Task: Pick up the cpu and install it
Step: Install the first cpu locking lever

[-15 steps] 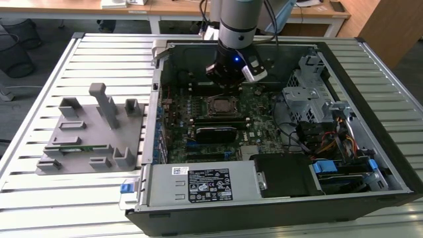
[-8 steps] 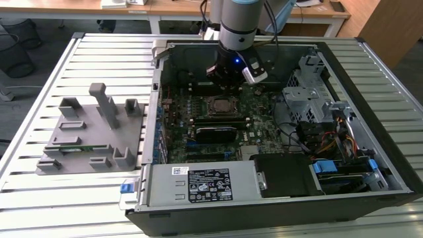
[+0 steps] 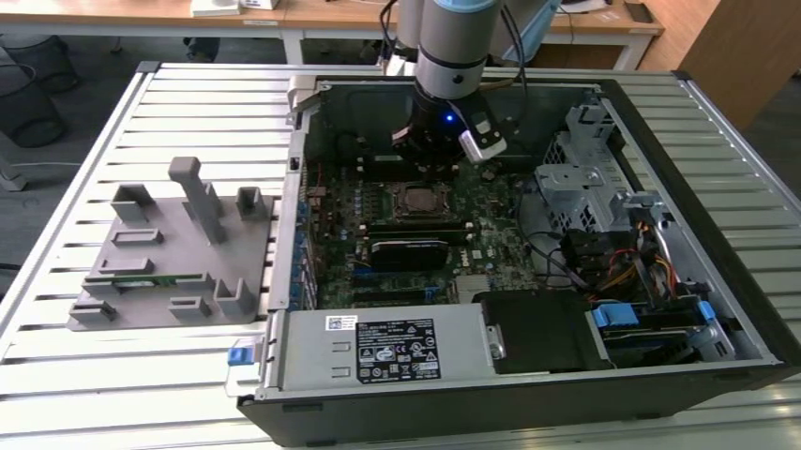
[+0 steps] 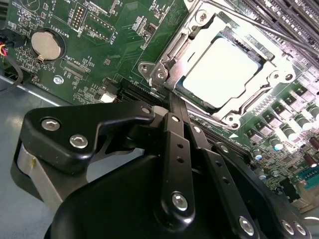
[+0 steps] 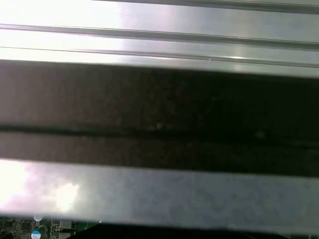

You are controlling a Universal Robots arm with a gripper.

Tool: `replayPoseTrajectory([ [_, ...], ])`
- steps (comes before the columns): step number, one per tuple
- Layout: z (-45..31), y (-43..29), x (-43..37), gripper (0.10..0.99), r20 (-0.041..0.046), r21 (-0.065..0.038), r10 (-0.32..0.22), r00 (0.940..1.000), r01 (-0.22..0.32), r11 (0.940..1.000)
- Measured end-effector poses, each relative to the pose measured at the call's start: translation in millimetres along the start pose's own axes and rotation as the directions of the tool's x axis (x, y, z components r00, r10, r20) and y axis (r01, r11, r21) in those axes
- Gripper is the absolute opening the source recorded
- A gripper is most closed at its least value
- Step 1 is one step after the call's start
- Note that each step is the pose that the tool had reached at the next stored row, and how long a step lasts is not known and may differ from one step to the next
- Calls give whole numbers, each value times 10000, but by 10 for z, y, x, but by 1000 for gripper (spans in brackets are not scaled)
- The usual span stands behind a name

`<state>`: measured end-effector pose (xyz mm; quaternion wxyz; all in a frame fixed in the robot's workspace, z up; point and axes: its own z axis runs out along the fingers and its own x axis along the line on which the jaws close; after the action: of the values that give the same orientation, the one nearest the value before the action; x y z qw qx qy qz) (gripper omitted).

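The cpu (image 4: 219,74), a flat square chip with a bright silvery top, lies inside the metal-framed socket (image 4: 167,57) on the green motherboard (image 4: 99,30). In the exterior view the cpu (image 3: 417,199) sits mid-board inside the open computer case (image 3: 701,234). My gripper (image 4: 172,102) is shut with nothing between its black fingers. Their tips come together just beside the socket frame's edge, apart from the chip. In the exterior view the gripper (image 3: 432,157) hangs low over the board, just behind the socket.
A grey fixture tray (image 3: 175,253) with a green memory stick (image 3: 138,279) lies on the slatted table at the exterior view's left. Inside the case are the power supply (image 3: 375,349), a drive cage (image 3: 588,178) and cables (image 3: 613,272). A coin battery (image 4: 46,44) sits on the board.
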<state>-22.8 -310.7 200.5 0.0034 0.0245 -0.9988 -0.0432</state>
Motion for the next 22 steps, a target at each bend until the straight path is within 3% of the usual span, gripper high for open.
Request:
replayPoseTrajectory([
  [10, -13, 2, -1, 106, 0, 76, -1, 10000, 1, 10000],
  [19, 31, -3, -2, 106, -25, 465, 4, 10000, -3, 9989],
  [22, 48, -2, -3, 106, -33, 527, 6, 10000, -4, 9986],
])
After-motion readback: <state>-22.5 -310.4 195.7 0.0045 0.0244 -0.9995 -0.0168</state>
